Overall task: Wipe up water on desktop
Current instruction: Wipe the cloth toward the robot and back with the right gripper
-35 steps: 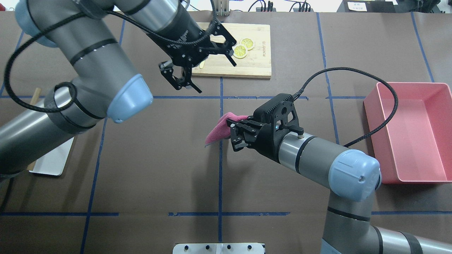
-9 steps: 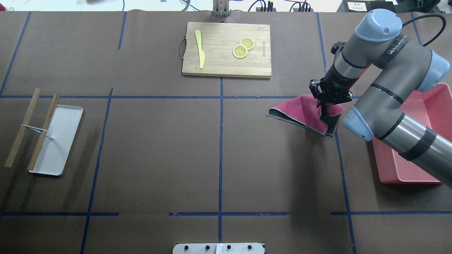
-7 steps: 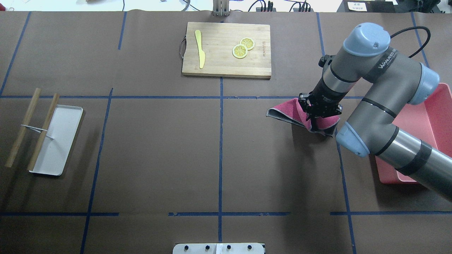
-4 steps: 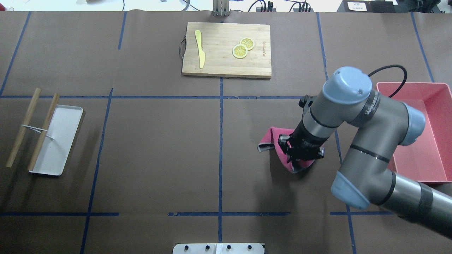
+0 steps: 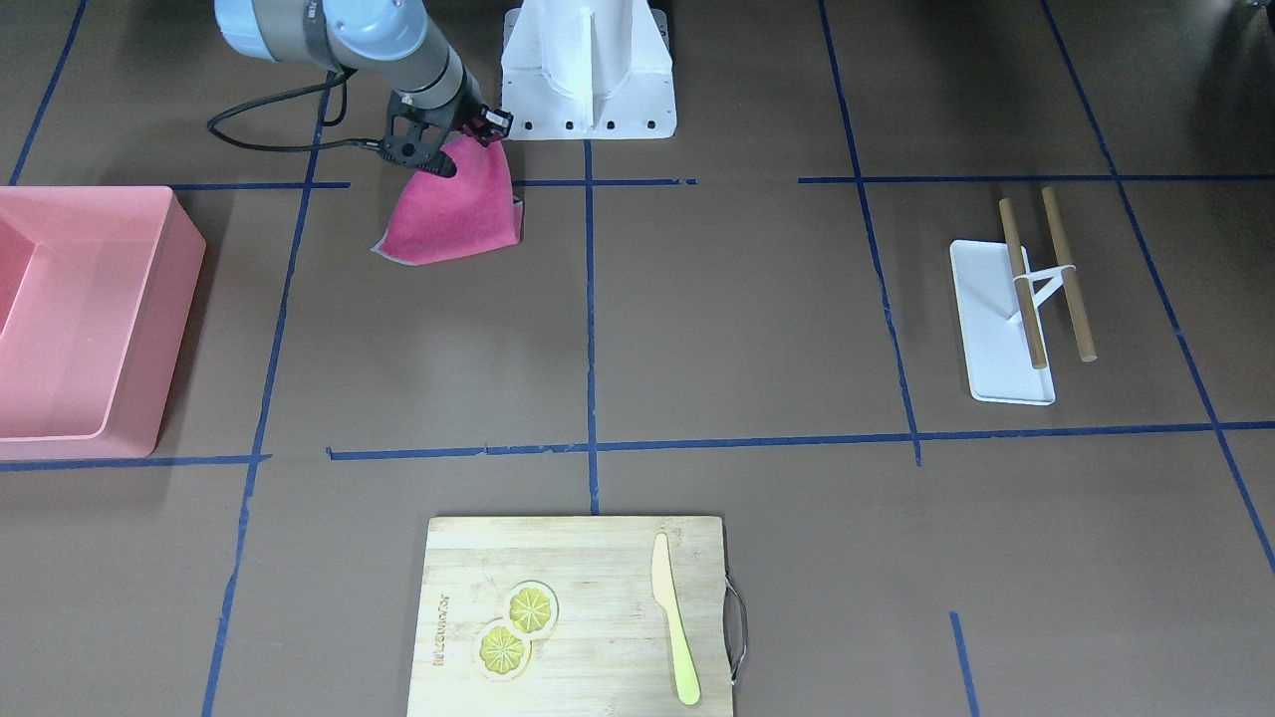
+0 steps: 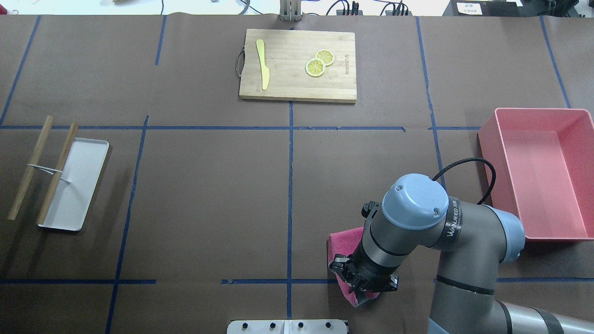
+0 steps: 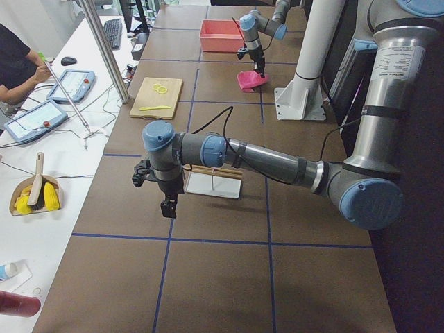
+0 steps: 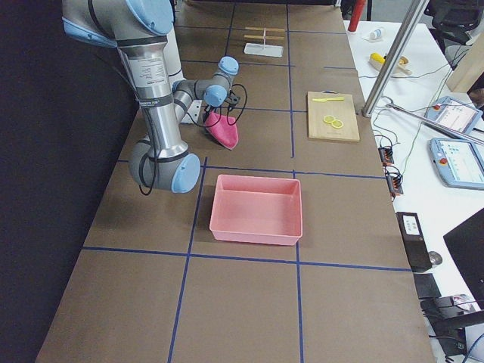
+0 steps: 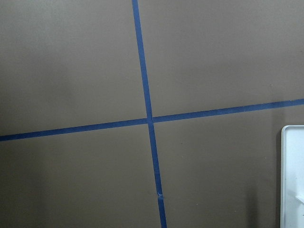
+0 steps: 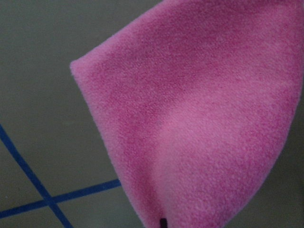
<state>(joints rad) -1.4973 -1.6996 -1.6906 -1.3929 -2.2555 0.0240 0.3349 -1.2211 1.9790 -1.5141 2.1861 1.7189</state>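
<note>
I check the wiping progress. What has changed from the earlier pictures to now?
The right end effector, shut on the pink cloth, dragged it across the desktop toward the robot's base. The left arm withdrew from over the cutting board. It, the white tray and the pink bin stayed put.

You're in a robotics lab, not a home or a kitchen. The surface (image 6: 209,195) is covered in matte brown sheeting and ruled into big rectangles by blue tape lines (image 6: 290,185). Two grey industrial arms with blue joint caps, the left arm (image 7: 277,163) and the right arm (image 6: 417,222), reach over it. A white pedestal (image 5: 588,70) stands at its robot-side edge. Along the opposite edge runs a white bench (image 7: 62,173) with touchscreen pendants (image 7: 33,119), a keyboard (image 7: 113,31), a mouse (image 7: 67,60) and trailing cables (image 6: 343,6). A person (image 7: 12,52) sits there, beside a slanting metal pole (image 7: 104,52).
</note>
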